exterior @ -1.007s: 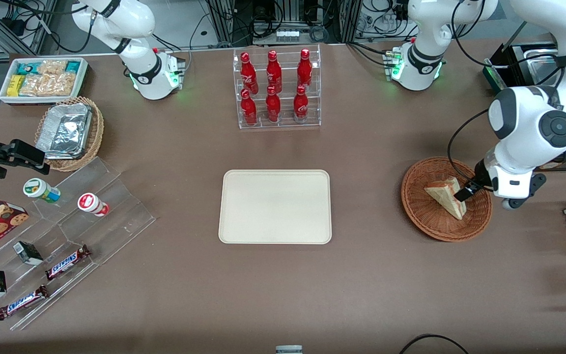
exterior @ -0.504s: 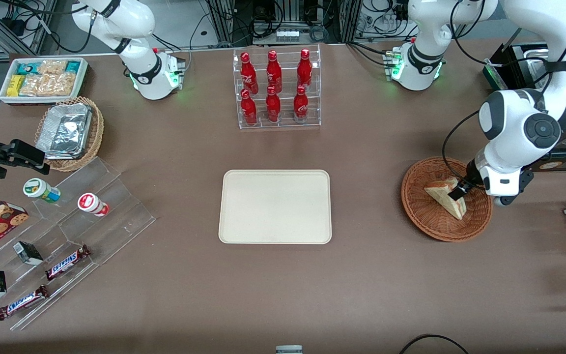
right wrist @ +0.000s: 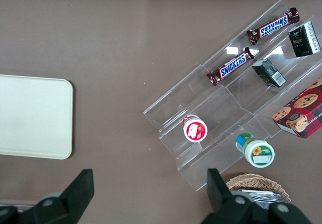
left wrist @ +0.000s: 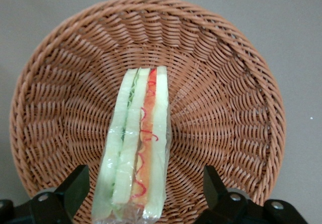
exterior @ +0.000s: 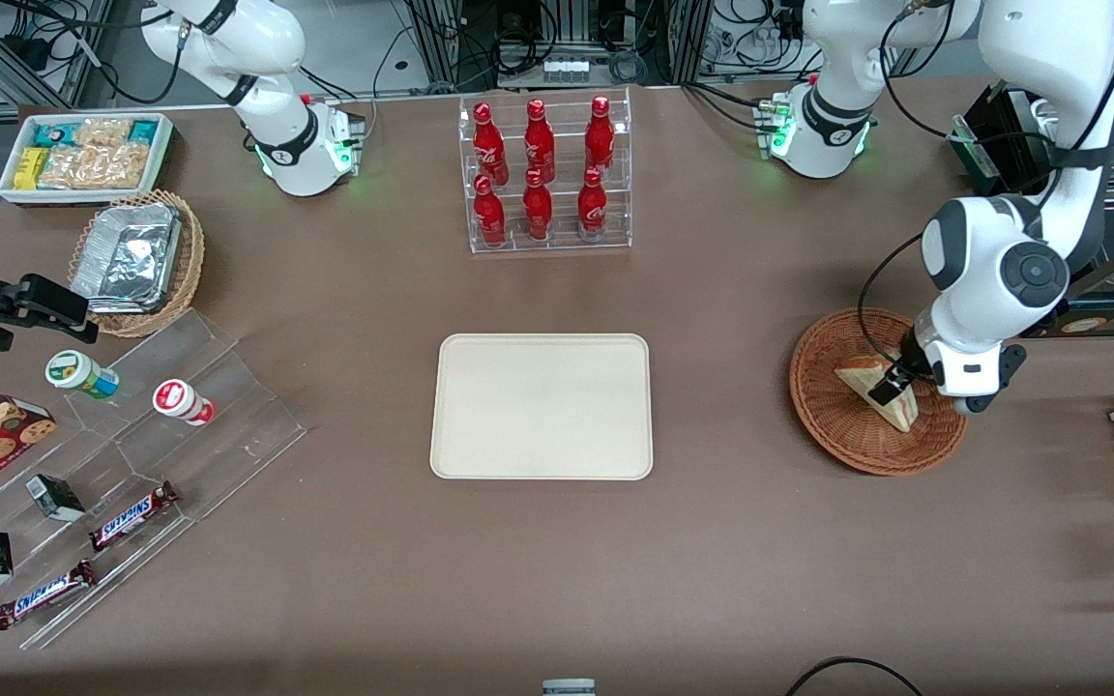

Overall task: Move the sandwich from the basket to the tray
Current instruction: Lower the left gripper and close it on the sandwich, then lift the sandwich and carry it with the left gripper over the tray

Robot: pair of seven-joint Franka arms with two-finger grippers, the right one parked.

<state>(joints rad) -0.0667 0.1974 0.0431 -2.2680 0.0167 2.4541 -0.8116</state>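
Left wrist view: the hand (left wrist: 143, 196) is down over the basket (left wrist: 236, 113), its fingers (left wrist: 73, 189) spread wide to either side of the wrapped sandwich (left wrist: 138, 148), not yet touching it. The sandwich stands on edge in the basket, well apart from the bare tray (exterior: 542, 406) at mid worktop. Judged step: pre-grasp; next, lower slightly, close on the bread faces gently, then lift.

Left arm's hand (exterior: 891, 389) low, fingers (left wrist: 75, 186) spread wide
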